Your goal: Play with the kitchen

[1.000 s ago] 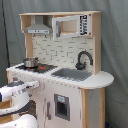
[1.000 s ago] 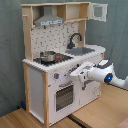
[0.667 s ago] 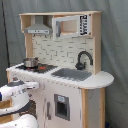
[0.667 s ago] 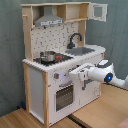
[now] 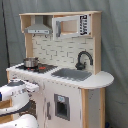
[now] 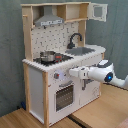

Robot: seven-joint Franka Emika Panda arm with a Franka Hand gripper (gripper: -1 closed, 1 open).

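Note:
The kitchen [image 5: 60, 55] [image 6: 60, 55], white and light wood, shows in both exterior views. On its counter are a black faucet [image 5: 83, 59] [image 6: 75, 39], a grey sink [image 5: 71, 74] [image 6: 82, 50] and a black stovetop [image 5: 40, 67] [image 6: 52, 59] carrying a small metal pot [image 5: 31, 62] [image 6: 47, 56]. A hood [image 5: 39, 30] [image 6: 50, 21] hangs above the stove. My gripper [image 5: 34, 86] [image 6: 74, 73] is at the front panel just under the counter edge, close to the knobs [image 6: 56, 76] and above the windowed oven door [image 6: 64, 97]. Contact with the panel cannot be judged.
A windowed upper cabinet [image 5: 71, 25] [image 6: 98, 11] sits beside the hood. My white arm [image 5: 14, 95] [image 6: 105, 75] reaches in from the first exterior view's lower left. A grey curtain [image 6: 10, 50] hangs behind. The kitchen stands on wooden boards [image 6: 100, 112].

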